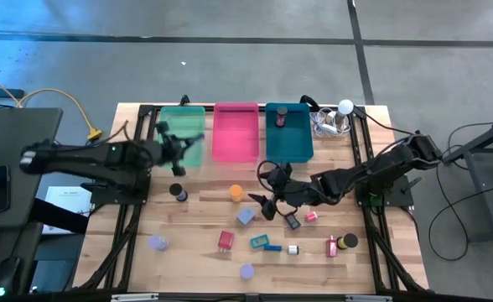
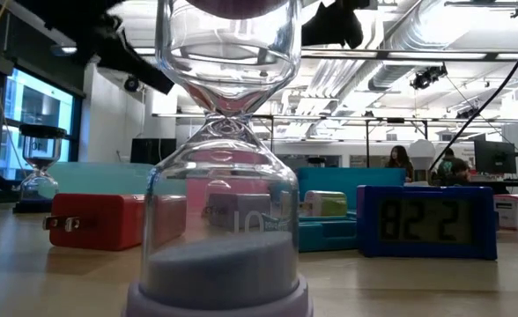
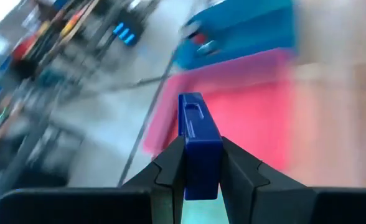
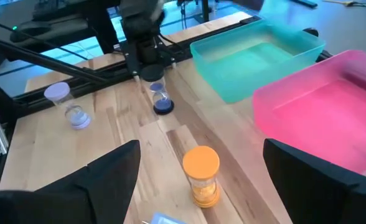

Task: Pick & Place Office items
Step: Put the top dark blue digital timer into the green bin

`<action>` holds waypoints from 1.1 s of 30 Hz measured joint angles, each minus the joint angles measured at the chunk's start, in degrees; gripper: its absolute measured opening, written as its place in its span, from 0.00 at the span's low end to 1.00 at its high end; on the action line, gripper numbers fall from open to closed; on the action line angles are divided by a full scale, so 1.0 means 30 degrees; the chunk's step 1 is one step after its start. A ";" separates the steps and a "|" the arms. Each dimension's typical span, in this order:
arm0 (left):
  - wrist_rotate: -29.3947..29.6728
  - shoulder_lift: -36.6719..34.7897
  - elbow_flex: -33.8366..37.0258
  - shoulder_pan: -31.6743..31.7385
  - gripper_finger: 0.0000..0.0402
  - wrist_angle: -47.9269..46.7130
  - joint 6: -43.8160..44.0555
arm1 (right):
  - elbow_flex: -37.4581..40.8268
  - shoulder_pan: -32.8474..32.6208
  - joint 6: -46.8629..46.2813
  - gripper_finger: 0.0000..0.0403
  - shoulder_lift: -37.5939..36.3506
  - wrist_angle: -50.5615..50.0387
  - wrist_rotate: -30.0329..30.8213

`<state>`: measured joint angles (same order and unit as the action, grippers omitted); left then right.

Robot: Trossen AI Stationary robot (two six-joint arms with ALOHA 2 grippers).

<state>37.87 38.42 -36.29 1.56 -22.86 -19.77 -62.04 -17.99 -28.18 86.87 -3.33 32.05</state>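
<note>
My left gripper (image 1: 179, 138) hangs over the green tray (image 1: 188, 122) and is shut on a blue block (image 3: 198, 134). My right gripper (image 1: 267, 201) is open high over the table's middle. The orange hourglass (image 4: 201, 174) stands just ahead, between its spread fingers (image 4: 117, 165) and untouched. Other small items stand on the table: a dark-capped hourglass (image 1: 178, 192), lavender hourglasses (image 1: 157, 243) (image 1: 246, 271), a red plug (image 1: 225, 242), a teal piece (image 1: 258, 242), a red block (image 1: 332, 247) and a black cap (image 1: 348, 242). One dark red item (image 1: 280, 116) lies in the teal tray (image 1: 290, 143). My left gripper pinches the blue block between its two fingers (image 3: 170, 165), by its near end (image 3: 201, 174). The block's far end (image 3: 191, 106) sticks out past the fingertips. It is lifted clear above the green tray.
The green, pink (image 1: 236, 134) and teal trays sit side by side at the far edge. A white ball with a cable bundle (image 1: 337, 117) lies right of them. In the low view a lavender-based hourglass (image 2: 228, 176) stands close, with a blue clock (image 2: 426, 220) behind.
</note>
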 joint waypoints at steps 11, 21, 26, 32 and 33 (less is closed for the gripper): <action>-0.2777 0.2643 0.0000 0.9910 0.17 0.0226 0.1370 | 0.0022 0.0282 0.0428 0.81 0.0153 -0.0165 0.0490; -0.6630 0.6913 0.0007 1.4871 0.17 0.0275 0.4402 | 0.0029 0.0303 0.1035 0.81 0.0262 -0.0444 0.0510; -0.6801 0.8000 0.0007 1.5575 0.17 0.0676 0.5057 | 0.0029 0.0425 0.1527 0.81 0.0262 -0.0702 0.0509; -0.6934 0.8202 0.0007 1.5579 0.18 0.0851 0.6407 | 0.0029 0.0657 0.1989 0.81 0.0262 -0.0801 0.0479; -0.6936 0.8202 0.0007 1.5579 0.19 0.0849 0.6693 | 0.0029 0.0675 0.1991 0.81 0.0262 -0.0809 0.0481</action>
<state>17.06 63.02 -36.27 48.29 -20.32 0.31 -61.95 -15.97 -22.21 87.66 -5.76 33.50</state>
